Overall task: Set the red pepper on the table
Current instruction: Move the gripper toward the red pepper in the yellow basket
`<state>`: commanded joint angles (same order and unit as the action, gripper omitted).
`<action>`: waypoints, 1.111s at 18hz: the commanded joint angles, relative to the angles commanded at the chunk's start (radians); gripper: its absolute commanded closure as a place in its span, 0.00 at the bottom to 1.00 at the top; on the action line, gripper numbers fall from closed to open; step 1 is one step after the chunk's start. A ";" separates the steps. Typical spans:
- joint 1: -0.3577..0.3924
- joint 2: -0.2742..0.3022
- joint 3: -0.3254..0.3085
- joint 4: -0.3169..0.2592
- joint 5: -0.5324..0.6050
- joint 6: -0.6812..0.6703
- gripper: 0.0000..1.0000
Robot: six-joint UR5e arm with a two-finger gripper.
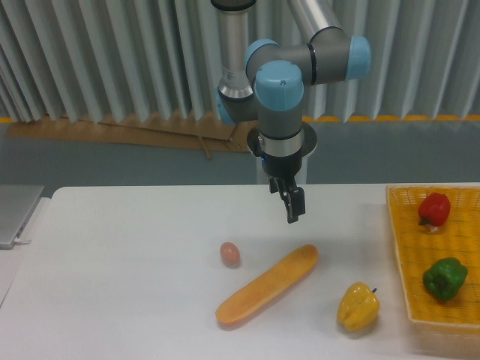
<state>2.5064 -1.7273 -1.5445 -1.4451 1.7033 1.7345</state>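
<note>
The red pepper (434, 208) lies in the far part of the yellow woven basket (399, 247) at the right edge, its stem pointing down-left. My gripper (294, 213) hangs above the white table (120, 285) near the middle, well left of the basket and far from the pepper. Its dark fingers overlap from this side-on angle, so the gap between them does not show. Nothing is held in them.
A green pepper (445, 278) sits in the basket in front of the red one. On the table lie a yellow pepper (358, 307), a long orange baguette-like loaf (268, 284) and a small brown egg (229, 253). A grey laptop corner (15, 214) is at the left.
</note>
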 joint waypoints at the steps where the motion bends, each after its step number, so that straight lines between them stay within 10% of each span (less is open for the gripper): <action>1: 0.002 -0.002 0.000 0.000 0.001 0.002 0.00; 20: 0.127 -0.026 0.007 0.029 -0.036 0.189 0.00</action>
<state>2.6338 -1.7533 -1.5370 -1.4160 1.6675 1.9234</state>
